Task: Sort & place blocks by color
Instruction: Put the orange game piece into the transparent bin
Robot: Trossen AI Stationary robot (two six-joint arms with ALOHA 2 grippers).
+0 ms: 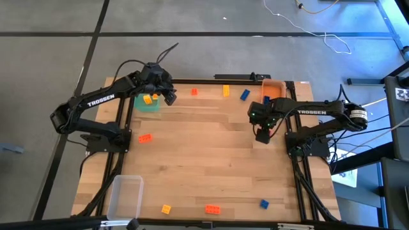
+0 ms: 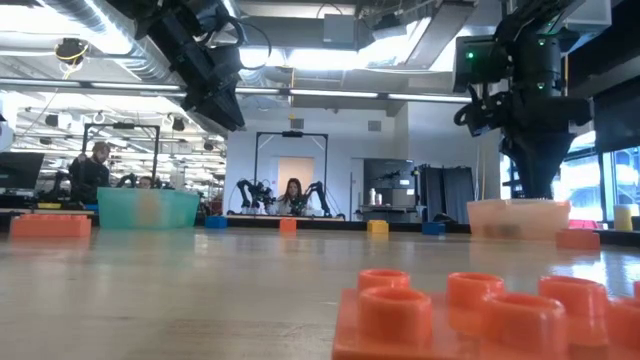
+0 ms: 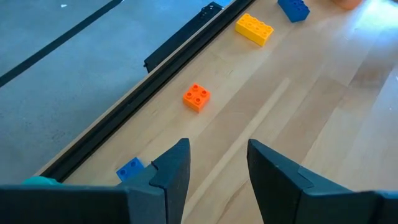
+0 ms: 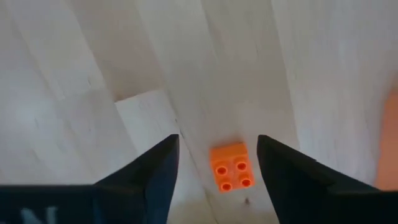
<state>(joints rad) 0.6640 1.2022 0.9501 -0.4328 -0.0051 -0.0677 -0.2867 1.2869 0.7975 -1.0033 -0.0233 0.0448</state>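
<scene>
Overhead looks straight down, low camera level across the table (image 1: 211, 153), wrist cameras close above it.

The surface (image 1: 211, 160) is pale wood in jointed planks, smooth with a soft sheen. Beside the green bin (image 1: 148, 106), translucent plastic, the blocks (image 3: 196, 97) look like glossy moulded plastic with round studs. The right pincer (image 4: 217, 171) has matt dark fingers (image 4: 152, 168).

Table (image 1: 211, 166): pale wooden top, centre of the high view.
Upper left: green bin (image 1: 148, 103); orange brick (image 1: 145, 138) below it.
Upper edge: small orange brick (image 1: 194, 92), yellow brick (image 1: 225, 91), blue brick (image 1: 245, 94).
Upper right: orange bin (image 1: 273, 87).
Lower left: clear bin (image 1: 125, 196).
Lower edge: yellow brick (image 1: 166, 209), long orange brick (image 1: 213, 209), blue brick (image 1: 264, 204).
</scene>
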